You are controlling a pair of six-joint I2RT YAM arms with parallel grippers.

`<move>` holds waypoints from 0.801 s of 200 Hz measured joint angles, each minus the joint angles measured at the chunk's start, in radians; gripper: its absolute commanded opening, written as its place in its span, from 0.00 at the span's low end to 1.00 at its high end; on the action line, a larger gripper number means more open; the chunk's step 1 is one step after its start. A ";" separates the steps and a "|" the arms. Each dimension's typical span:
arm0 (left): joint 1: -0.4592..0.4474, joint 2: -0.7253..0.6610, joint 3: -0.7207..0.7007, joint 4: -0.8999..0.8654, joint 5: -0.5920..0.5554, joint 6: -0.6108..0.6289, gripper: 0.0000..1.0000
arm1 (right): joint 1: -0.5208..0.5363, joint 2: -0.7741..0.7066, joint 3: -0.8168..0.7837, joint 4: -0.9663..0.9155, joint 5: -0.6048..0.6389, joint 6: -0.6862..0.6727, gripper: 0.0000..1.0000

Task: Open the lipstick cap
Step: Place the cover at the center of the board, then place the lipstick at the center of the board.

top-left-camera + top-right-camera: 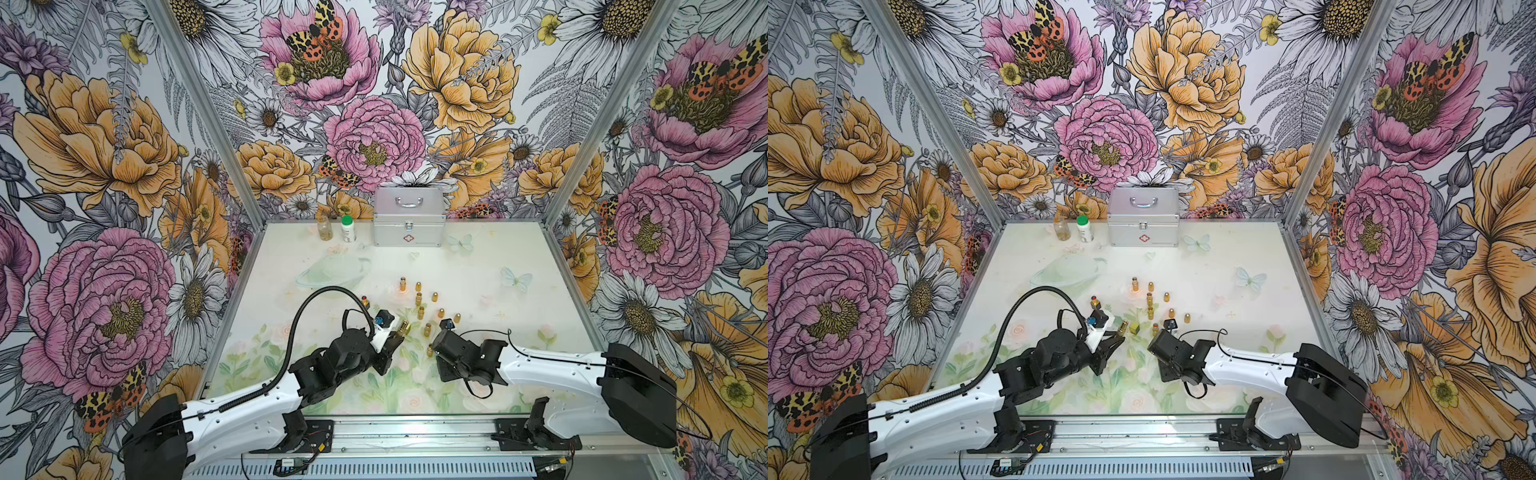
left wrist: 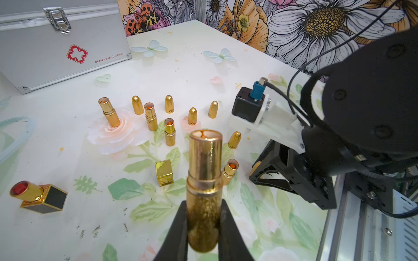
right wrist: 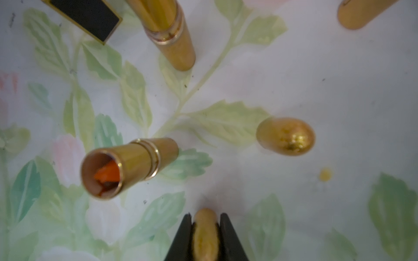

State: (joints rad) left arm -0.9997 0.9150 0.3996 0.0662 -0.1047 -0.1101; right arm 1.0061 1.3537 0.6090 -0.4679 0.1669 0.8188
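lipstick tube (image 2: 204, 158): gold, glitter-flecked base, shiny upper sleeve, uncapped, orange stick recessed inside open mouth, base clamped in left gripper (image 2: 203, 203) jaws | cap (image 3: 205, 237): gold, rounded bullet shape, off the tube, pinched in right gripper (image 3: 205, 217) jaws

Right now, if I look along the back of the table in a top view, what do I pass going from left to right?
Small glass jar → white bottle with a green cap → silver case with a red cross → pale printed butterfly.
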 measured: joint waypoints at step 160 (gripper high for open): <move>0.000 -0.011 0.000 -0.012 0.000 0.005 0.00 | 0.014 -0.204 0.164 -0.187 0.018 -0.023 0.48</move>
State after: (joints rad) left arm -0.9997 0.9039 0.4000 0.0540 -0.1043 -0.1055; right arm 1.0199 1.1500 0.7734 -0.6548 0.1852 0.7956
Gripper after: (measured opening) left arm 0.200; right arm 0.469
